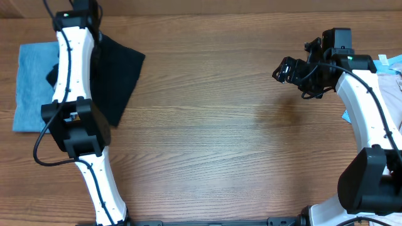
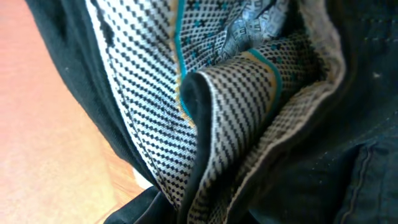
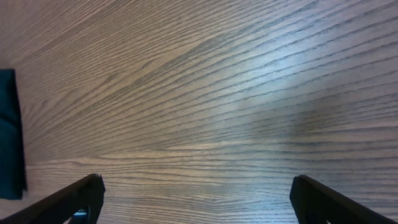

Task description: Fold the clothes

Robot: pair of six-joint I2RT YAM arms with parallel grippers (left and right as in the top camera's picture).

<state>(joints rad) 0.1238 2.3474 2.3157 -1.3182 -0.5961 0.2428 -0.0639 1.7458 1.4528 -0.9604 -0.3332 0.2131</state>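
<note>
Currently, as I have it from the remote station:

Left fingers: not in sight. The left wrist view is filled with bunched cloth, a checkered lining (image 2: 149,93) folded inside the black garment (image 2: 348,174). I judge the fingers to be clenched on that garment.

Right fingers (image 3: 78,198): spread wide and released, nothing between them, hovering over bare wood.

Left arm (image 1: 66,69): reaches to the far left corner and lies across the black garment (image 1: 122,72).

Black garment: far left of the desk (image 1: 220,138), folded, one side draped over a light-blue piece (image 1: 31,88).

Light-blue piece: flat and roughly rectangular. I cannot tell whether it is folded.

Beige piece (image 1: 392,81): at the right frame edge under the right arm, with pale-blue scraps beside it. It is mostly cut off.

Progress, my estimate: early. The black garment is already folded into a rectangle, and the right-hand pieces look untouched. Laying the black garment on the light-blue piece and the rest of the pile remain.

Room: the whole middle of the desk between the arms is open wood, good for laying cloth out. The far desk edge runs close behind the left wrist, so I would pull toward the centre and away from that edge.
</note>
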